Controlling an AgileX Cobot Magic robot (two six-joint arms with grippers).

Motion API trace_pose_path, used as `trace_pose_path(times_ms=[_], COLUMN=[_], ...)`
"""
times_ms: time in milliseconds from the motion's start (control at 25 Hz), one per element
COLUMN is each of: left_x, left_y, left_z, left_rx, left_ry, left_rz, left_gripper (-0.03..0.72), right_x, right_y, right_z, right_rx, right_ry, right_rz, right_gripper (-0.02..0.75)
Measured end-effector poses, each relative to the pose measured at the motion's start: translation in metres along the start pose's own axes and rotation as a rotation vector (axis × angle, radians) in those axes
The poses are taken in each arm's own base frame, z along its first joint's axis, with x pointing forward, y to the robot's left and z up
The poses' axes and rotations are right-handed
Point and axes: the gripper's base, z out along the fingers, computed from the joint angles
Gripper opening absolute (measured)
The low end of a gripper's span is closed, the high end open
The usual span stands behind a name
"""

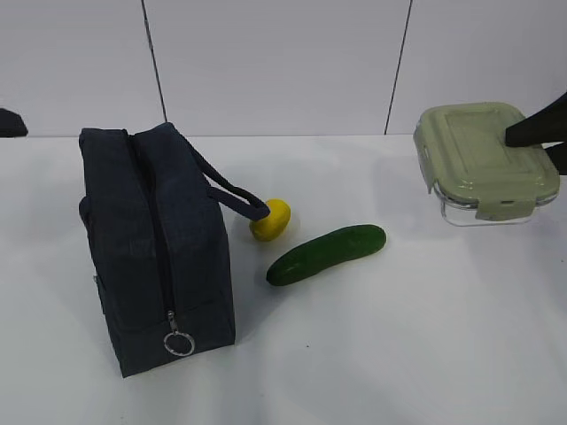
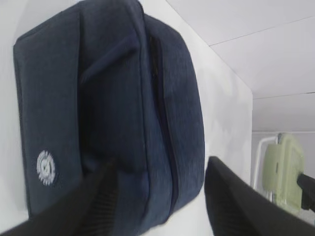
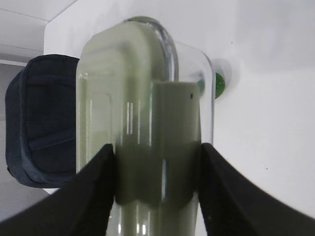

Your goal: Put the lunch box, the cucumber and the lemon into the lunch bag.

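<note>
Plainly the chief risk is the lunch bag [image 1: 155,252] itself: it stands upright toward the left edge of the white table [image 1: 399,354], and its top zipper looks drawn open, the ring pull [image 1: 178,343] hanging low on the near end. If the lunch box arrives before the parted edges are spread wide, it may not go in and could knock the bag over. The left gripper [image 2: 160,196] hovers beside the bag with its fingers [image 2: 231,201] spread and nothing between them; the bag lies beyond the fingertips, apart from them as far as the left wrist view shows.

Right of the bag, one loop handle [image 1: 232,197] droops onto the lemon [image 1: 271,219], which sits near the middle of the table toward the back; a tug on the bag could roll it. The cucumber [image 1: 327,254] lies just beside the lemon, slanting toward the right — apart from both grippers.

Near the far right corner the lunch box [image 1: 485,164] is lifted clear of the table, tilted, with the right gripper [image 3: 157,162] closed on it. In the right wrist view the fingers [image 3: 98,196] clamp either side at one end clip, over lid and glass — a hold at one end only, so the smooth glass could pivot or slip, I judge, if it is swung quickly toward the bag.
</note>
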Motion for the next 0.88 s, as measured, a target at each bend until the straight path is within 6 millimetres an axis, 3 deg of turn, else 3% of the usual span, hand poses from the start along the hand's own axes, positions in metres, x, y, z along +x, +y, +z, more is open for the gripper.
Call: trace_pose_path(times_ms=[240, 560, 880], left_x=[-0.026, -0.025, -0.025], left_y=[0.002, 0.008, 0.020], left_z=[0.029, 0.075, 0.103], left_rx=[-0.010, -0.034, -0.084], left_ry=[0.033, 0.117, 0.123], left_rz=[-0.005, 0.019, -0.011], left_gripper=[0.411, 0.405, 0.214], right_x=[0.000, 0.000, 0.001], right_y=[0.000, 0.000, -0.001], right_z=[0.000, 0.000, 0.000], right_rx=[0.000, 0.002, 0.007], right_ry=[0.000, 0.001, 0.007], right_rz=[0.000, 0.001, -0.002], right_gripper=[0.388, 0.388, 0.388])
